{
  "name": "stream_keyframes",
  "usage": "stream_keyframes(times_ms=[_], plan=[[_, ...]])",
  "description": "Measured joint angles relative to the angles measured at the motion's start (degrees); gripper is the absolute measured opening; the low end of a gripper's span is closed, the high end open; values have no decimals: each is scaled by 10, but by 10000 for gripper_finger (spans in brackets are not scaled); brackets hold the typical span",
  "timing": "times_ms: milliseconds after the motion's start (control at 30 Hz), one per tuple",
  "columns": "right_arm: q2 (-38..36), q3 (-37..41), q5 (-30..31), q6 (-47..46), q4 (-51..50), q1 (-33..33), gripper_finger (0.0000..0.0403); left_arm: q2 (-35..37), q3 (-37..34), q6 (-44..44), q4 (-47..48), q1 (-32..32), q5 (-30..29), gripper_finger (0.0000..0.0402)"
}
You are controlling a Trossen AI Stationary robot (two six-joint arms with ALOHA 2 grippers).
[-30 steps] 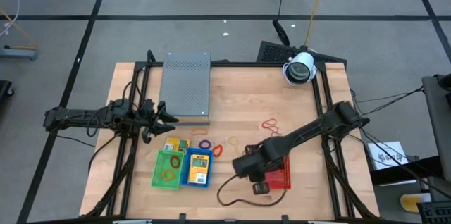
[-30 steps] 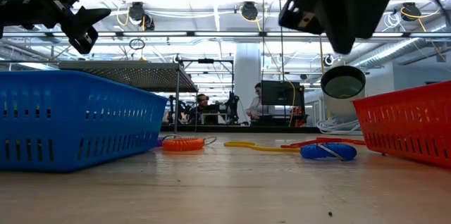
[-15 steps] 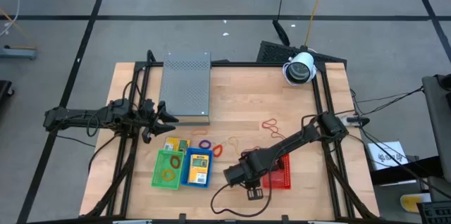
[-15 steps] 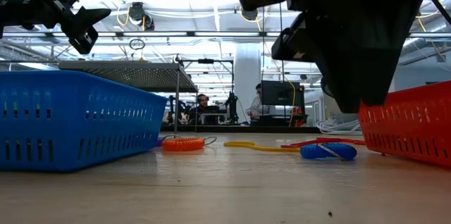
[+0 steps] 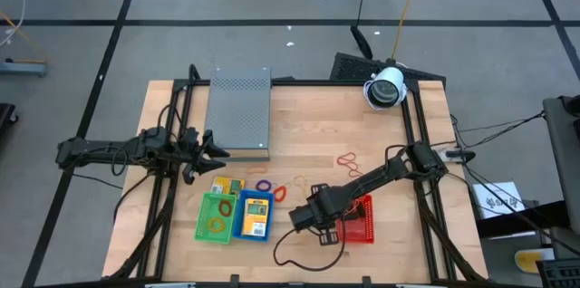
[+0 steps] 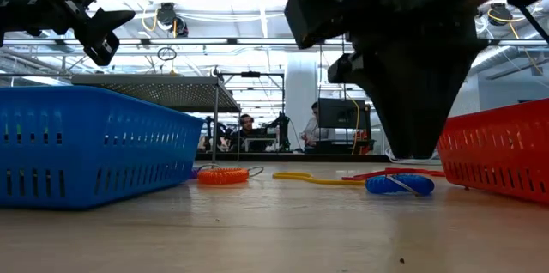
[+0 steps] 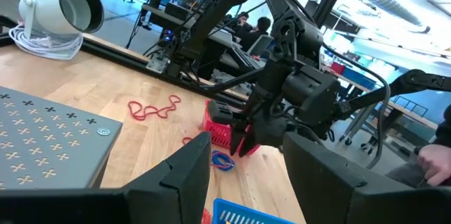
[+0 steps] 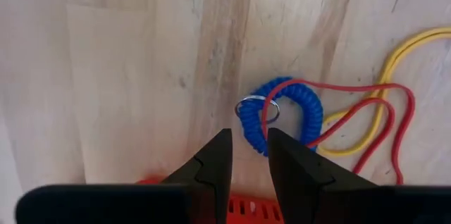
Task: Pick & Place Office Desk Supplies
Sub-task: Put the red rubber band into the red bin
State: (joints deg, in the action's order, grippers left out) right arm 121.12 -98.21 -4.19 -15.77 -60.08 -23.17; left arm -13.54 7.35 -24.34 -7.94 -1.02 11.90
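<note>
Right gripper [image 5: 305,216] hangs low over the wooden table [image 5: 308,125] beside the red basket [image 5: 360,220], its fingers [image 8: 213,159] parted by a narrow gap with nothing between them; just past the tips lies a blue coiled loop [image 8: 280,115] with a small metal ring, crossed by red [image 8: 366,111] and yellow rubber bands [image 8: 402,51]. Only the right wrist view shows this coil from above; the low view shows it as a blue roll [image 6: 399,185] below the gripper's dark bulk, which cuts off much of the room. Left gripper [image 5: 207,148] waits, fingers apart and empty, at the grey perforated box's [image 5: 240,111] edge. Blue [image 5: 255,215] and green baskets [image 5: 217,217] hold a yellow package and rings, respectively. Beyond the table, a seated person [image 6: 246,124] at a desk is dimly visible.
</note>
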Motion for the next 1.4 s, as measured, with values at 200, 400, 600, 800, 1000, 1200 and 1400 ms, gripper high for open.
stream_keyframes(times_ms=[200,400,600,800,1000,1200,1400], plan=[[0,15,0,-4,15,1,76,0,0,0,0,0,0,186],[0,16,2,-4,16,3,68,0,0,0,0,0,0,186],[0,16,41,0,13,3,60,0,0,0,0,0,0,186],[0,16,42,1,13,3,59,0,0,0,0,0,0,186],[0,17,42,0,15,3,58,0,0,0,0,0,0,186],[0,48,40,0,50,3,56,0,0,0,0,0,0,186],[0,50,40,1,57,3,28,0,0,0,0,0,0,186]])
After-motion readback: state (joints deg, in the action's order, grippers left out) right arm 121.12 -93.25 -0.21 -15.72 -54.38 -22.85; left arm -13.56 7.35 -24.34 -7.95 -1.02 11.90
